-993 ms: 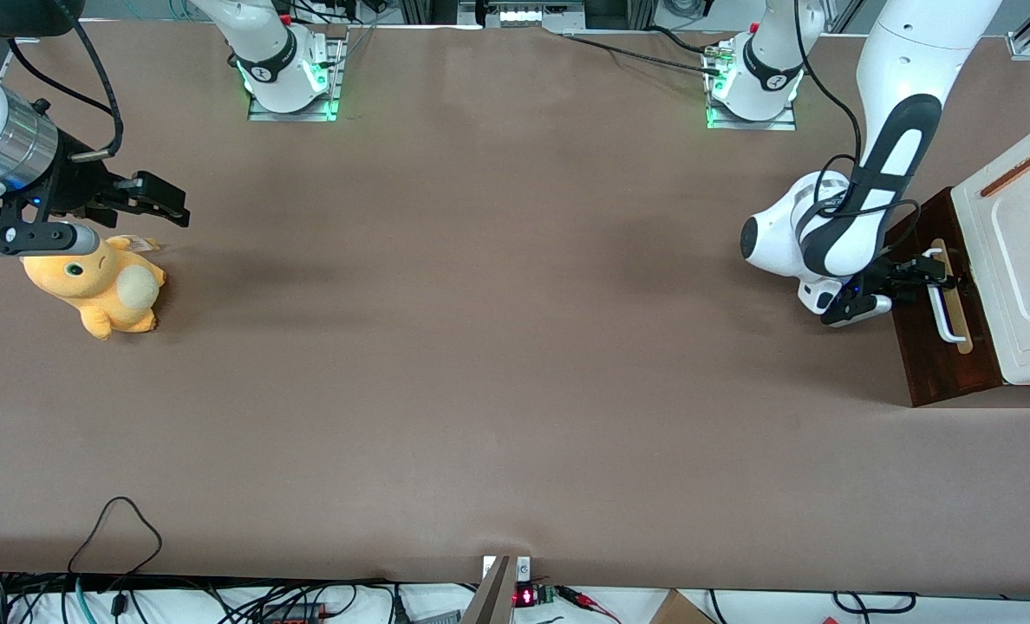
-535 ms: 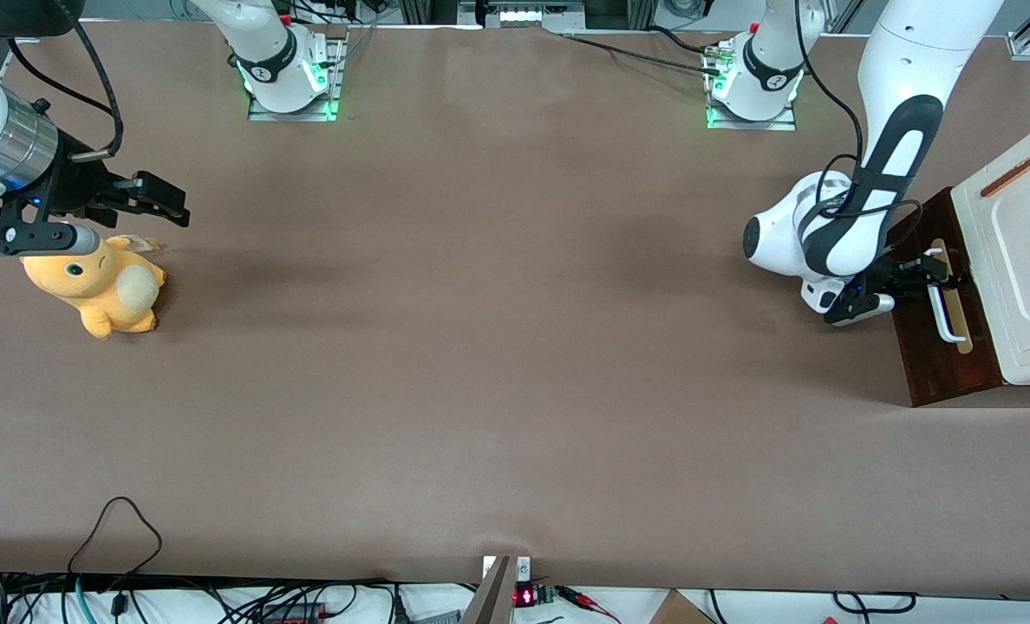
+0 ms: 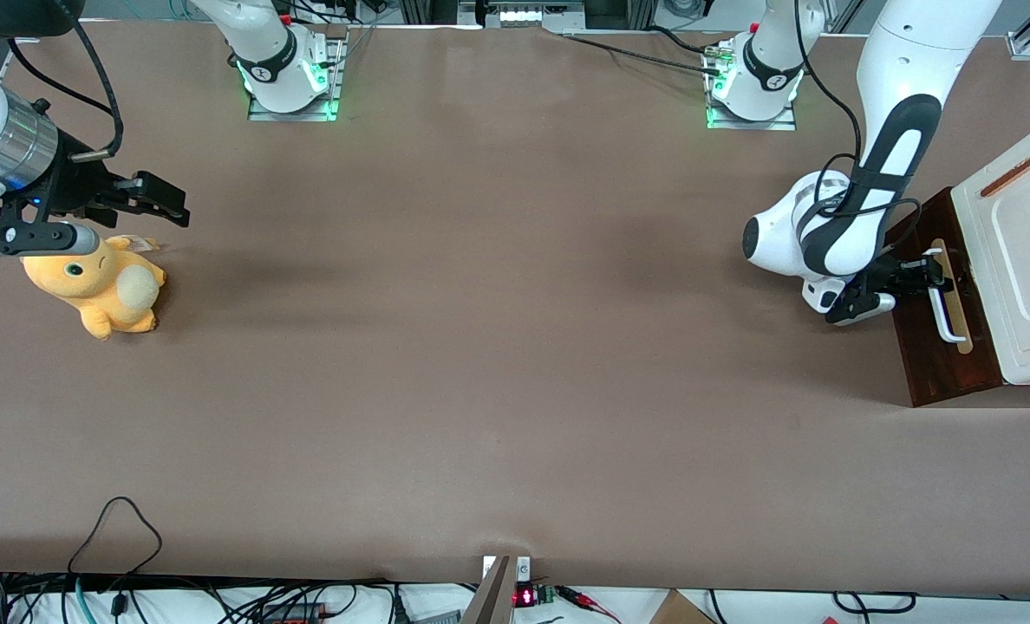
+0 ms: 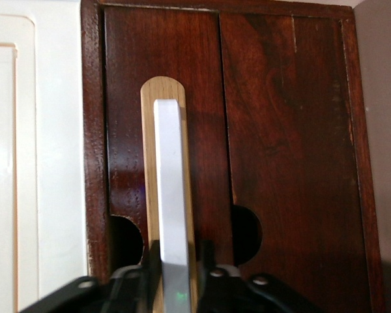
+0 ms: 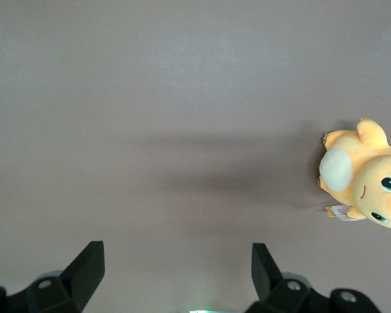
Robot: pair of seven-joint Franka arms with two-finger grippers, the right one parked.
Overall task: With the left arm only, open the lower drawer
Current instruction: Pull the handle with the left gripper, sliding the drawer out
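The lower drawer [image 3: 940,364] has a dark brown wooden front and a white bar handle [image 3: 944,303] on a pale wood strip. It sits at the working arm's end of the table, below the white cabinet top [image 3: 1022,260]. My left arm's gripper [image 3: 924,276] is at the end of the handle farther from the front camera. In the left wrist view the drawer front [image 4: 287,130] fills only part of the frame. The gripper [image 4: 179,261] straddles the handle [image 4: 171,182]: one finger [image 4: 153,261] touches the bar, the other [image 4: 205,257] stands a narrow gap off.
A thin orange-brown bar [image 3: 1011,174] lies on the white cabinet top. A yellow plush toy [image 3: 103,286] lies toward the parked arm's end of the table and also shows in the right wrist view [image 5: 365,173]. Two arm bases [image 3: 749,87] stand along the table edge farthest from the front camera.
The left arm's wrist and gripper have shifted very slightly at the handle. The drawer front has not visibly moved.
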